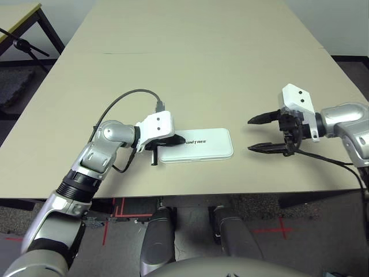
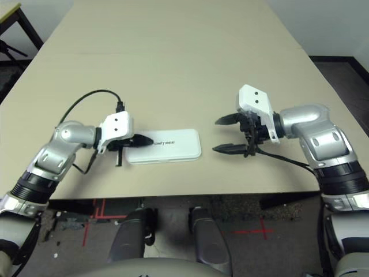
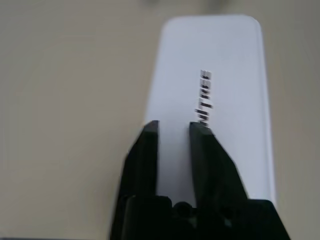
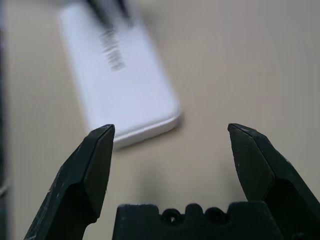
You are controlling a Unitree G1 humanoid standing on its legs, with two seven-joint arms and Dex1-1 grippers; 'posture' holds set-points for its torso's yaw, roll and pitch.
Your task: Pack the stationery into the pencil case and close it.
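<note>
Left eye view first: the pencil case [image 1: 196, 145] is lying flat on the table [image 1: 190, 63], lid down, lettering facing up. No loose stationery anywhere on the tabletop that I can spot, so my guess is it's all inside already, though I obviously can't see through the lid. My left gripper [image 1: 173, 140] is sitting over the case's left end, and from up here I can't really judge the gap. My right gripper [image 1: 258, 134] hangs off to the right of the case, clear of it, spread wide with nothing in it.

Right eye view is the same story, nothing new to add.

Left wrist view is the useful one: the two black fingers [image 3: 150, 145] sit right over the white lid with a narrow gap between them, and I see lid through that gap, not anything pinched. So slightly parted, holding nothing as far as I can tell.

Right wrist view: fingers [image 4: 95, 165] far apart, the near end of the case ahead of them, not touching.

I'd call this basically done, packed and shut by the look of it. Whether the latch has fully caught, can't tell.
</note>
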